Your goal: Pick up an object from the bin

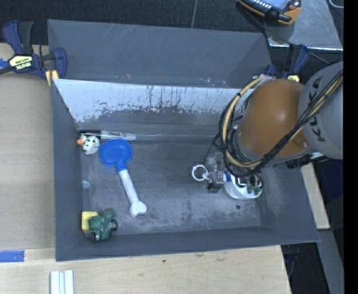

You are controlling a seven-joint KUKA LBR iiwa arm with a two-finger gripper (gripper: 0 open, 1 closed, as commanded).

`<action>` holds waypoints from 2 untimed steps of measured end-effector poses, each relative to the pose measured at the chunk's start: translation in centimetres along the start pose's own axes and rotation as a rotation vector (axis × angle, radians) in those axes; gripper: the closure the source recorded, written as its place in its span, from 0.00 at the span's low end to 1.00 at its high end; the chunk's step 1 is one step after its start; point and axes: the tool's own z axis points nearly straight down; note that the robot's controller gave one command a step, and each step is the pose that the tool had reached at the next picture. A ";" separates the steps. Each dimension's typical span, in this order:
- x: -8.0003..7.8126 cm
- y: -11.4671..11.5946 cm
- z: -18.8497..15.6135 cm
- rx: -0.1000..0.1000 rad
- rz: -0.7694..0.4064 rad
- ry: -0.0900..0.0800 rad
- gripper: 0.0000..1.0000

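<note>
Grey metal makes up the bin (167,241), and we read its floor as a clock face, going left to right. At about ten o'clock sits a small white figure with an orange spot (90,143), with a thin pale rod (113,135) lying just behind it along the back wall. Beside them is a blue scoop with a white handle (122,173), its round head near ten o'clock and its knobbed end pointing towards seven. At about eight o'clock, in the front left corner, lies a green and yellow toy (99,223). The floor's middle is bare. At about four o'clock the gripper (217,177) hangs low under the arm's orange cover, just beside and partly over a white-and-blue rounded thing (245,190) that rests on the floor near the right wall. We cannot tell whether the tool is released or clenched, nor whether it grips anything. We judge this thing to be light, hard plastic, stiff and rather slippery, so it may skid or roll when pinched. We would take it across its narrowest part, low and square, rather than over the curved top.
</note>
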 end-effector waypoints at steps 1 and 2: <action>1.3 1.4 -9.8 -0.002 0.066 -0.011 1.00; 1.9 2.0 -11.3 0.000 -0.294 -0.018 1.00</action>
